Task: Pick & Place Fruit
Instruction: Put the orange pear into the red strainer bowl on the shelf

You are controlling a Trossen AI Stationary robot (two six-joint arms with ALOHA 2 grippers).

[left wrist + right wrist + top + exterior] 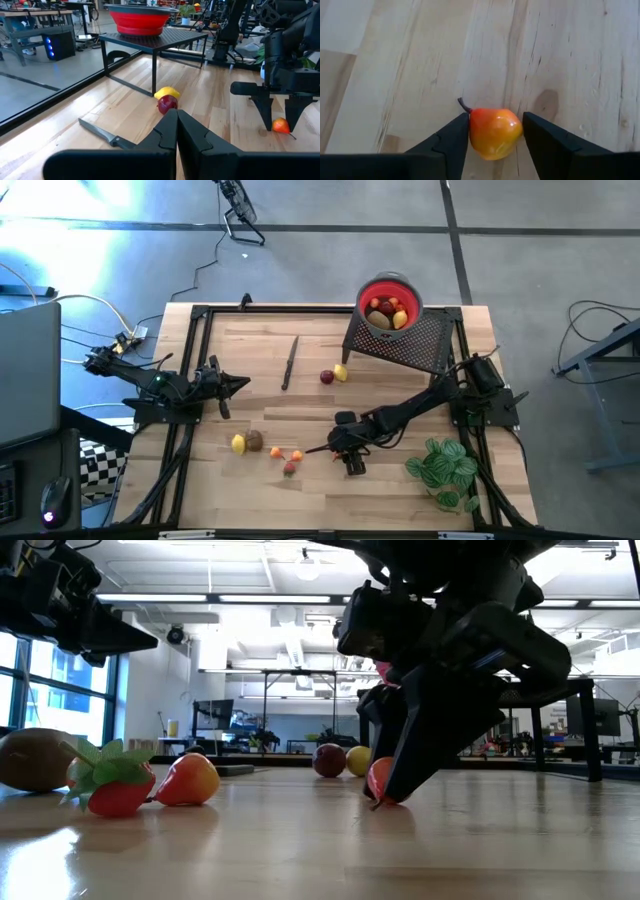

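While our right tool (495, 131) stands low over the wooden counter (400, 490), its two dark fingers (451, 137) flank an orange-red pear (494, 132), one on each side. In our right wrist view the fingers sit right against the pear's flanks, yet we cannot tell whether they truly press it; the pear rests on the counter with its thin stem pointing away from the fingers. From the low view the same pear (380, 780) lies at the fingertips, touching the wood.

Our left tool (232, 385) waits over the left part of the counter with its fingers (165, 131) pressed together and nothing between them. Beyond it lies a thin dark knife (290, 362), and a red piece (326, 377) touches a yellow piece (341, 372) near the foot of a black mesh stand (410, 345).

On that stand sits a red bowl (392, 287) that already contains several fruits (388, 313). Near the counter's front a yellow fruit (238, 443) and a brown one (254, 440) touch, with small orange pieces (285, 454) and a strawberry (289, 468) just beside them. A green leafy plant (442, 465) stands at the right front corner.
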